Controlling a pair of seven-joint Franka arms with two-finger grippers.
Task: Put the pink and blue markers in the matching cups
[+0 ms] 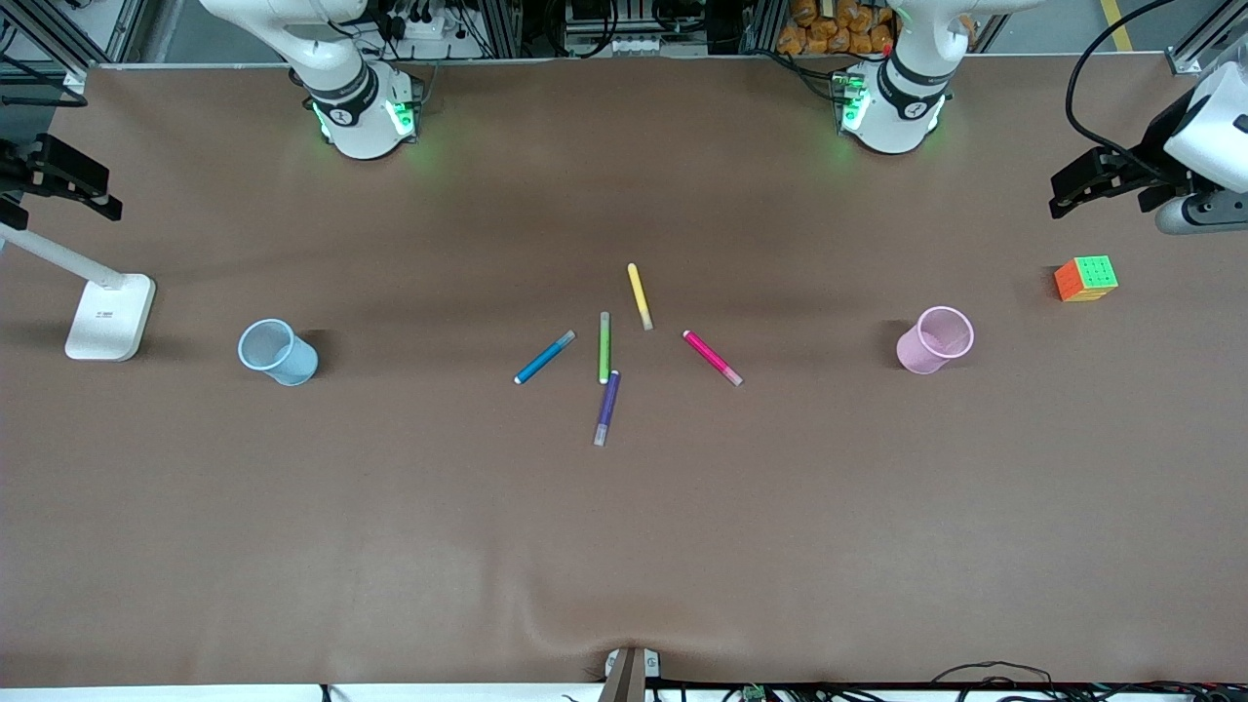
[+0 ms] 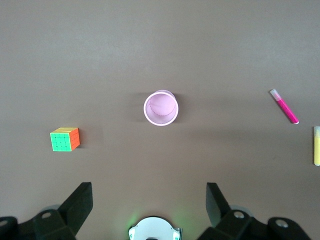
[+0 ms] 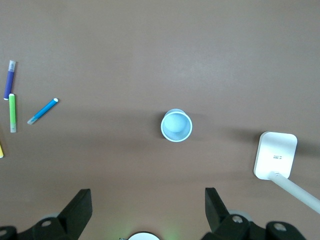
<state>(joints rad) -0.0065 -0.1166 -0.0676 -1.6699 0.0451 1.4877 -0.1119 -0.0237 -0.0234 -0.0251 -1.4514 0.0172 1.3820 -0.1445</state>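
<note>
The pink marker (image 1: 712,358) and the blue marker (image 1: 544,358) lie flat at mid-table, each with a pale cap. The pale pink cup (image 1: 935,339) stands upright toward the left arm's end, and the pale blue cup (image 1: 278,352) toward the right arm's end. My left gripper (image 1: 1107,187) is open and empty, high over the left arm's end; its wrist view shows its open fingers (image 2: 80,197), the pink cup (image 2: 161,108) and the pink marker (image 2: 285,106). My right gripper (image 1: 54,190) is open and empty, high over the right arm's end; its wrist view shows the blue cup (image 3: 176,125) and the blue marker (image 3: 43,111).
Green (image 1: 604,348), yellow (image 1: 640,295) and purple (image 1: 607,408) markers lie between the blue and pink ones. A colourful cube (image 1: 1085,279) sits near the pink cup. A white stand base (image 1: 109,317) sits beside the blue cup.
</note>
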